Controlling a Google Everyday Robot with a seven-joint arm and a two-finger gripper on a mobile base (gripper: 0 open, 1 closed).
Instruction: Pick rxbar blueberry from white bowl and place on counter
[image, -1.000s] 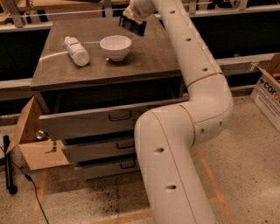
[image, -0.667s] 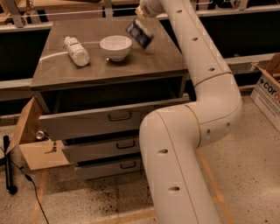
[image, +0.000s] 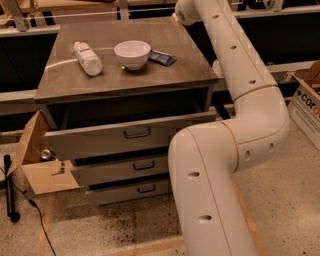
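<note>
The rxbar blueberry (image: 162, 57), a flat dark blue wrapper, lies on the counter (image: 150, 80) just right of the white bowl (image: 132, 53), close to it. The bowl stands upright and looks empty. My white arm rises from the lower right to its wrist (image: 184, 11) at the top edge, above and right of the bar. My gripper is in view at the top edge.
A white plastic bottle (image: 87, 58) lies on its side left of the bowl. The cabinet's top drawer (image: 130, 134) stands pulled out. A cardboard flap (image: 35, 155) sits at the lower left, and a box (image: 306, 107) at the right.
The gripper held the blue bar above the counter right of the bowl. Now the bar lies on the counter and the gripper has moved aside.
</note>
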